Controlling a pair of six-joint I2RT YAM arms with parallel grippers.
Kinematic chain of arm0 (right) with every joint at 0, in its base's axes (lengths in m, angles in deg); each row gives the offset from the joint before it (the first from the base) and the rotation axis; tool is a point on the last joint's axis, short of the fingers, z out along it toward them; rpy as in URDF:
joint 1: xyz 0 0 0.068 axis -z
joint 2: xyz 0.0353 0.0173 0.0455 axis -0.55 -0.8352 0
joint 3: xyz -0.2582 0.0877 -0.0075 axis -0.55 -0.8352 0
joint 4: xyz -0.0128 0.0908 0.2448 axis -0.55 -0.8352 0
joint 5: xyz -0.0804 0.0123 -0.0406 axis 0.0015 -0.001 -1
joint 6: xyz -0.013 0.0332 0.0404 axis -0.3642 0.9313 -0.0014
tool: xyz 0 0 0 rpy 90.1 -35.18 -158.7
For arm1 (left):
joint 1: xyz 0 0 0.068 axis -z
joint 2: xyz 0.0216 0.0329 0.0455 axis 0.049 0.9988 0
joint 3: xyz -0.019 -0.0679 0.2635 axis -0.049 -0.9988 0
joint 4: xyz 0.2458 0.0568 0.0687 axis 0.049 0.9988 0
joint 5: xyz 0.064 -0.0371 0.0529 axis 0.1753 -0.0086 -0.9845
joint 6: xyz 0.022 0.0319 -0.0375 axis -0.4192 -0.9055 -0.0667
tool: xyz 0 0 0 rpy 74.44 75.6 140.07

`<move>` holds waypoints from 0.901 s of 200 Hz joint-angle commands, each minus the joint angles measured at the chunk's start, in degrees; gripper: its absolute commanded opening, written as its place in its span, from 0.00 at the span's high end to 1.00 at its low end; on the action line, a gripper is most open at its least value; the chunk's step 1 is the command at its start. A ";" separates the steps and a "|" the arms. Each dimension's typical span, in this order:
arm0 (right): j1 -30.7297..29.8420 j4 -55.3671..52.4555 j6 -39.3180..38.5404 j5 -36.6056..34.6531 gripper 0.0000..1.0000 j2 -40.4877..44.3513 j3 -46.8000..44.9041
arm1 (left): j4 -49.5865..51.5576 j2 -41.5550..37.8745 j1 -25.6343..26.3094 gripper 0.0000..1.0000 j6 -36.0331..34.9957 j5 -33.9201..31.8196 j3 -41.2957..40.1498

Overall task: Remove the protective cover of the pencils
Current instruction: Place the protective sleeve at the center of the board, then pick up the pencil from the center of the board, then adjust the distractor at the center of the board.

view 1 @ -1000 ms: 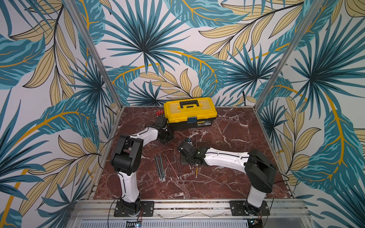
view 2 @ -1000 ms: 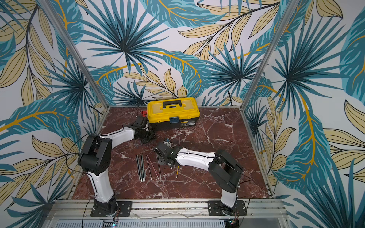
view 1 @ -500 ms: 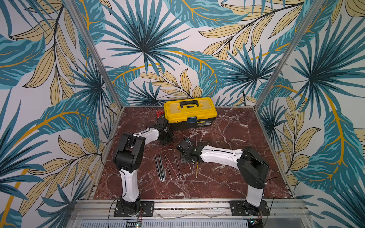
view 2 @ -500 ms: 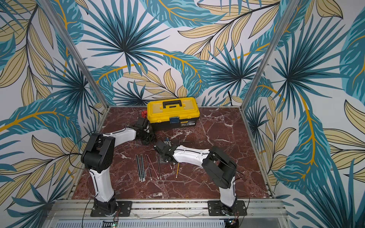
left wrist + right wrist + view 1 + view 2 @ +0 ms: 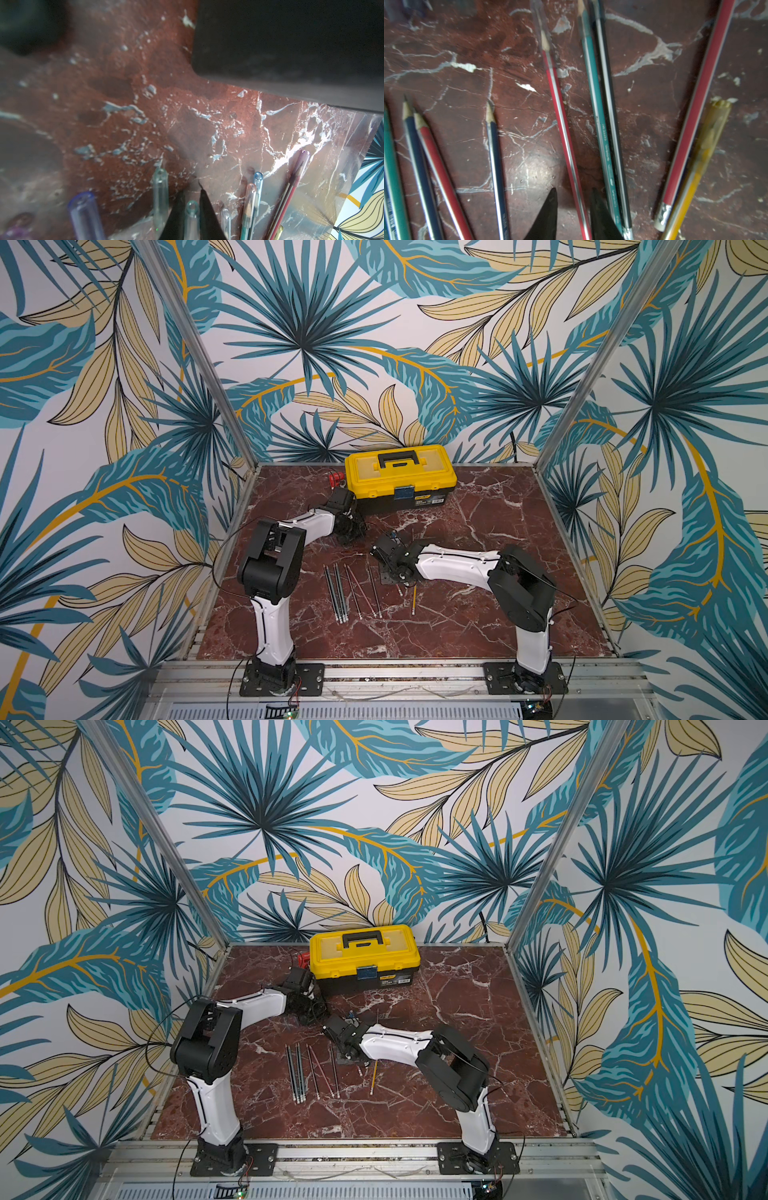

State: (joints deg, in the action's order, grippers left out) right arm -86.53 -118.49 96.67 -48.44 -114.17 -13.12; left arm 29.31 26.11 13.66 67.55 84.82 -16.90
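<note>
Bracketing a protective cover (image 5: 191,209) near the toolbox (image 5: 401,477), our left gripper (image 5: 192,190) may pinch it; we cannot tell. Our right gripper (image 5: 573,189), jaws spread, straddles one of the pencils (image 5: 557,104) at the table (image 5: 498,539) centre.

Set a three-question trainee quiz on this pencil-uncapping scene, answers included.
1. True or false: the yellow toolbox stands with its lid open.
2. In the right wrist view, which runs between the fingers of the right gripper? A) red pencil B) yellow pencil C) dark blue pencil
3. In the left wrist view, what sits between the fingers of the left gripper?
Key: 1 false, the lid is shut. 2 A. 3 a translucent cap.
</note>
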 commanded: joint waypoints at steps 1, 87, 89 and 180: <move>0.44 -1.89 -0.94 0.81 0.72 -1.42 1.43 | 1.27 0.59 0.06 0.79 -0.74 -0.81 1.46; 0.86 -2.58 -1.29 1.90 0.72 -4.57 3.33 | 1.24 -0.34 0.05 0.79 -1.05 -0.60 1.33; 0.87 -2.63 -1.26 1.96 0.72 -4.77 3.40 | 1.19 -0.35 0.03 0.79 -1.05 -0.59 1.38; 0.81 -2.82 -1.23 3.24 0.85 -5.21 4.32 | 0.36 -4.45 0.10 0.81 -1.60 -0.95 -0.19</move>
State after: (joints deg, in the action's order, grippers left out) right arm -85.77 -119.22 95.62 -46.34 -118.44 -8.38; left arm 29.96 25.54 13.66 66.92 84.39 -16.82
